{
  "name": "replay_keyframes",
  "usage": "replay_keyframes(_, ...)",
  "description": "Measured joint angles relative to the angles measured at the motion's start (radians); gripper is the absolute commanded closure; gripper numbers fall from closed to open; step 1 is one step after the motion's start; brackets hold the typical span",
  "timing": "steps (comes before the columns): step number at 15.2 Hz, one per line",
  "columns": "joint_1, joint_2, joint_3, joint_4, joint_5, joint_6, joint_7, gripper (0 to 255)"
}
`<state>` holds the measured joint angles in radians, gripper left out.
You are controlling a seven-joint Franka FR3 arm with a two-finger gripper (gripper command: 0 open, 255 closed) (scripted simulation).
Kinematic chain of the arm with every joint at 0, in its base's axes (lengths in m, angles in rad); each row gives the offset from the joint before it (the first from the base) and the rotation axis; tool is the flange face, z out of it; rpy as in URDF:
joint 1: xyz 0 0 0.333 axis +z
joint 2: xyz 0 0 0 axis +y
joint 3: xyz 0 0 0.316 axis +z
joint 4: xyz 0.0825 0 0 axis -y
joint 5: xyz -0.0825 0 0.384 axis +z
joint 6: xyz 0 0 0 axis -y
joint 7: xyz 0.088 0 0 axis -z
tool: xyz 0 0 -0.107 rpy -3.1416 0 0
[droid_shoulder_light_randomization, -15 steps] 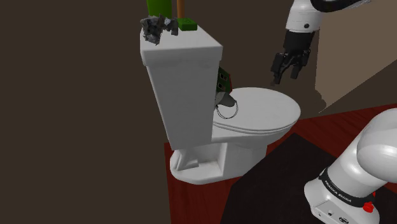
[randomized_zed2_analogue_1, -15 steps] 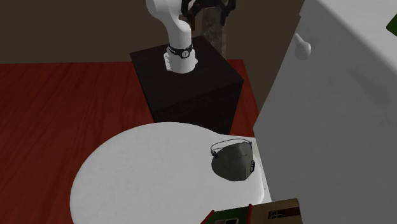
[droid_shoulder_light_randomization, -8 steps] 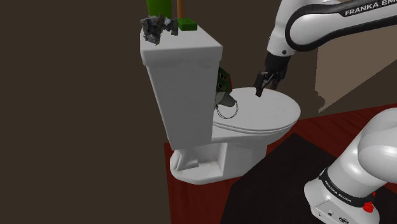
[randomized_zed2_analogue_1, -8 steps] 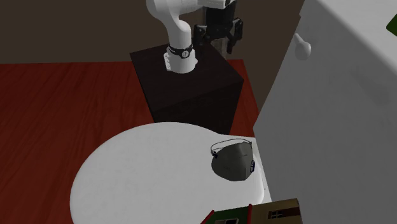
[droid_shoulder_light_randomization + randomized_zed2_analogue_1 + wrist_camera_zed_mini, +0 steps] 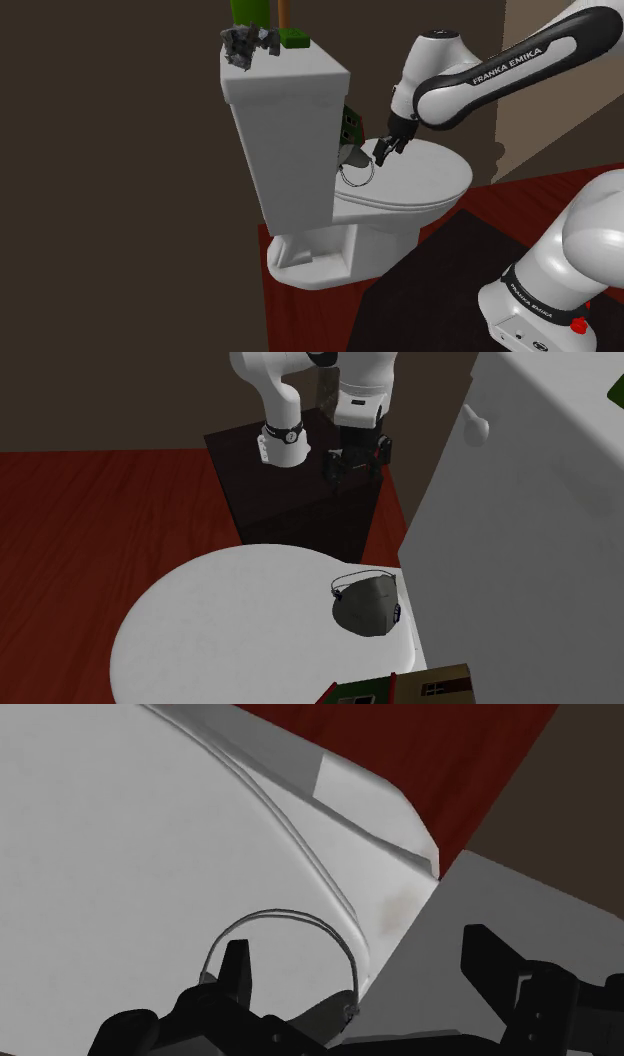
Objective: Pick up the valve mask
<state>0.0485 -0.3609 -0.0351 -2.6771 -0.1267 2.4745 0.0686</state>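
Valve mask (image 5: 368, 604): a dark grey-green cup with a thin strap loop; it lay on the closed toilet lid (image 5: 230, 632), at the foot of the toilet tank (image 5: 520, 552) and just beside the tank's front face.
Gripper (image 5: 385, 150): all black, its fingers spread apart and clasping nothing; it hung above the lid, near the tank front, still well short of the mask.
Wrist view: the strap loop and the mask's edge lay ahead between the parted fingers, untouched.
Neighbours: a small patterned box (image 5: 348, 126) sat at the tank front, just beside the mask; a crumpled grey thing (image 5: 247, 45) sat on the tank top.
Progress: the approach was still under way; there was no contact, grasp or lift.
Remaining (judged): descend, close on the mask, lift clear of the tank.
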Motion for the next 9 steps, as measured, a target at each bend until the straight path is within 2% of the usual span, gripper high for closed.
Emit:
replay_keyframes(5, -0.020, 0.194, 0.022, 0.029, -0.088, 0.244, 0.028, 0)
replay_keyframes(9, -0.041, 0.384, 0.029, 0.113, -0.243, 0.412, 0.122, 0)
